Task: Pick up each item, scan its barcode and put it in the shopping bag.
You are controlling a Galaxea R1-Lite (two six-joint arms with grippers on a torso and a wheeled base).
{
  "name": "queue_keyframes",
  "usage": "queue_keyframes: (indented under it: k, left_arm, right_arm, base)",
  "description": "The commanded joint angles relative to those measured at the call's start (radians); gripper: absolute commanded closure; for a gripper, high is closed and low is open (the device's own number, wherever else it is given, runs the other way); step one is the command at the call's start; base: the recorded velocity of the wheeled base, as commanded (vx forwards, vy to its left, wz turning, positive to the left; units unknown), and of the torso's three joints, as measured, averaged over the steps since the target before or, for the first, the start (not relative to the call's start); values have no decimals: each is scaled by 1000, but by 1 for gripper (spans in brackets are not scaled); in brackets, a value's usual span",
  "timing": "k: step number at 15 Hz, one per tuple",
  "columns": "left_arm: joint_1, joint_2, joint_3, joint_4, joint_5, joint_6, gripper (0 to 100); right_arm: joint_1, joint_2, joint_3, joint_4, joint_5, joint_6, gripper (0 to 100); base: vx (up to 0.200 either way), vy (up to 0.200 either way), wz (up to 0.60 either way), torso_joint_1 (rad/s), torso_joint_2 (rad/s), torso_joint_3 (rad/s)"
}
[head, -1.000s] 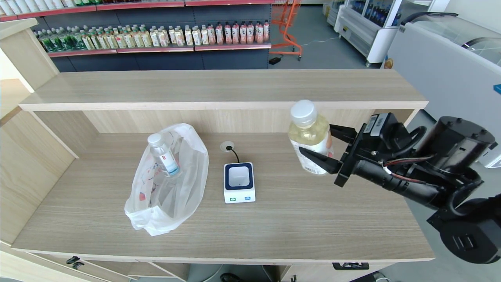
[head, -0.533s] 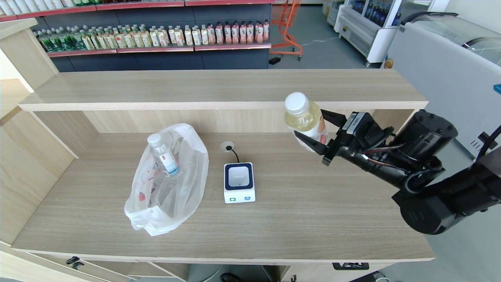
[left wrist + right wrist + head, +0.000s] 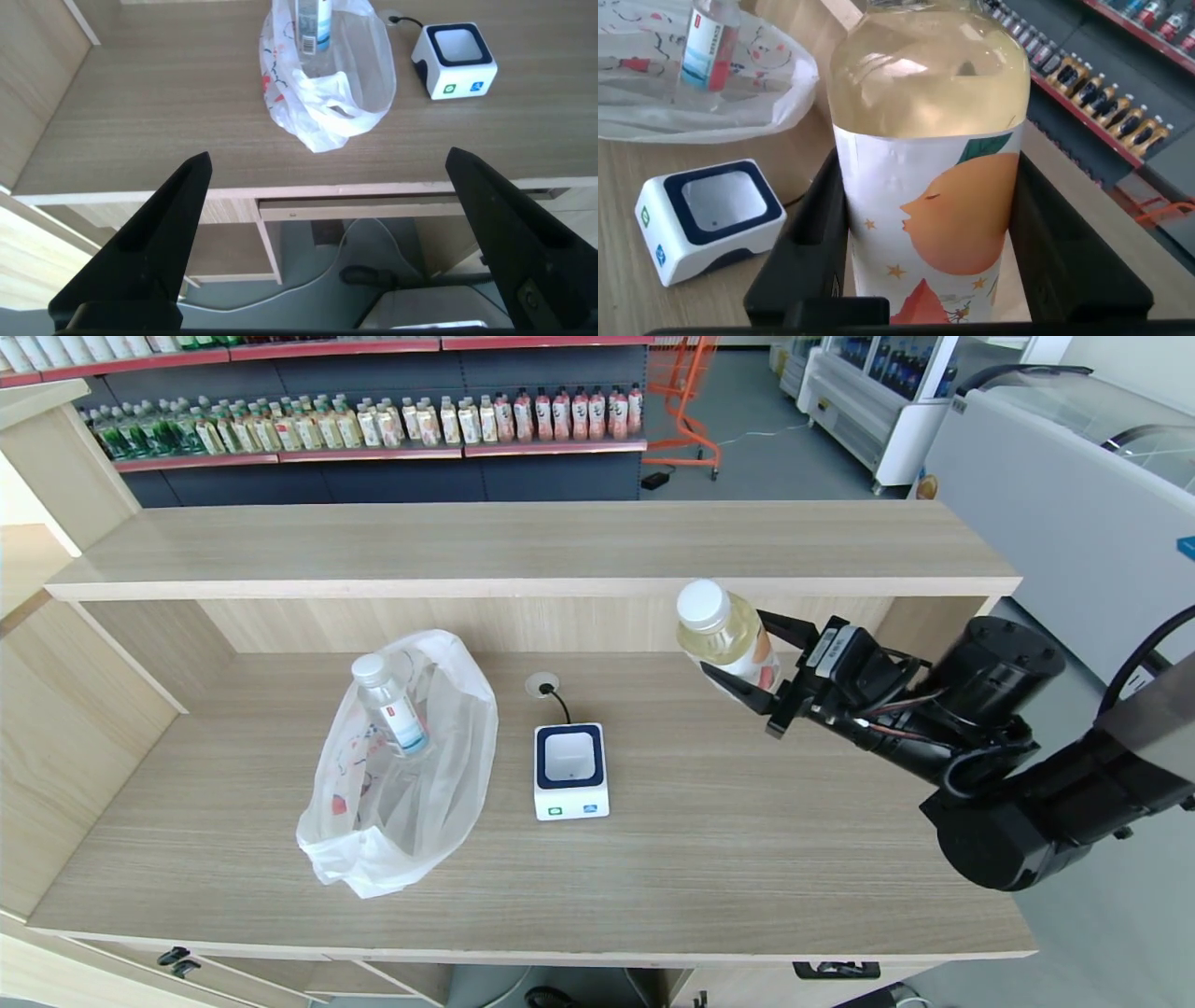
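Juice bottle dipped, clamped in right gripper, near counter's back wall, well apart from scanner, left gripper spread

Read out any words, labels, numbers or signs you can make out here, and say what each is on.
No text is legible here.
Yellow drink bottle in the right gripper: orange face, stars, leaf drawn; no readable words.
Clear bottle in the shopping bag: label print too small.
Scanner: green and blue icons, too small.
Shelf bottles: labels too small.

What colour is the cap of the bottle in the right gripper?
White; the cap of the bottle shows best in the head view.
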Motion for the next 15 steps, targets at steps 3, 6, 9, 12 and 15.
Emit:
queue_keyframes:
  k: [3,6,9,12,15]
  left_arm:
    - [0,2,0,-2,0,-1,0]
    - [0,2,0,-2,0,-1,0]
    - [0,2,0,0,0,-3,0]
    - [0,2,0,0,0,-1,0]
    - [0,0,0,0,0,0,0]
  right_arm:
    - [1,22,-11,-2,18,-1,100]
    - [2,47,-62,1,18,1,100]
    - [2,78,-114,6,21,1,100]
    - [2,108,-126,1,40,1,100]
    - [1,136,-126,-2,52,-7,100]
  base:
    - [0,200,0,-1,2,6]
    - [0,200,0,12,9,-1]
    - [0,200,0,-2,2,2]
    - [0,200,0,1,2,2]
    - [0,67,0,2,-1,2]
